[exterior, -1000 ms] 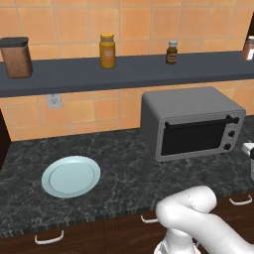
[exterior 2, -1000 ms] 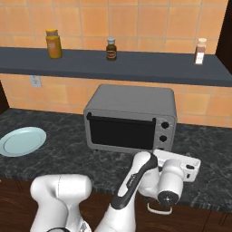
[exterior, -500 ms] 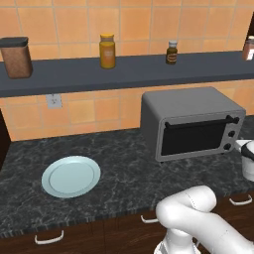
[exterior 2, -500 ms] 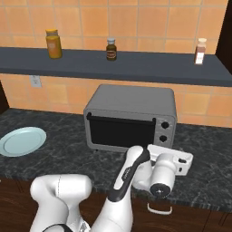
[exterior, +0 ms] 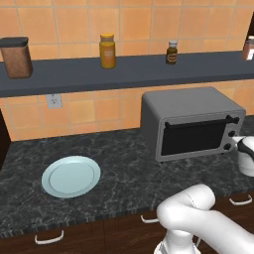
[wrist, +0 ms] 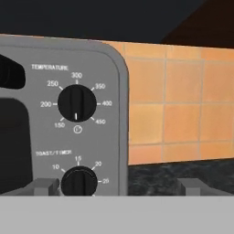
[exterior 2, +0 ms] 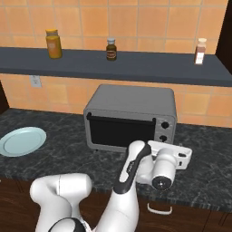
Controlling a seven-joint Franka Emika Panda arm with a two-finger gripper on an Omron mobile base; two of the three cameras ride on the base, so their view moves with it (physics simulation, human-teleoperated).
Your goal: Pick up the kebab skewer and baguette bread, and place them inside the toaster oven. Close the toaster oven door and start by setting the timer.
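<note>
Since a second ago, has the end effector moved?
Yes. In the right base view the end effector has moved up and left, closer to the toaster oven knobs.

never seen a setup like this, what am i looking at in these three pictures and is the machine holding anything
This is a rendered kitchen with a white robot arm on a base that can drive. Two pictures come from cameras on that base, behind the arm to its left and right. The third comes from a camera on the hand, looking along its fingers.

On the dark counter stand a grey toaster oven, its door closed, and a pale plate with nothing on it. Jars sit on the shelf above.

The gripper is open and holds nothing. The hand view looks at the oven's control panel: a temperature knob above a timer knob, which sits low between the fingertips.
</note>
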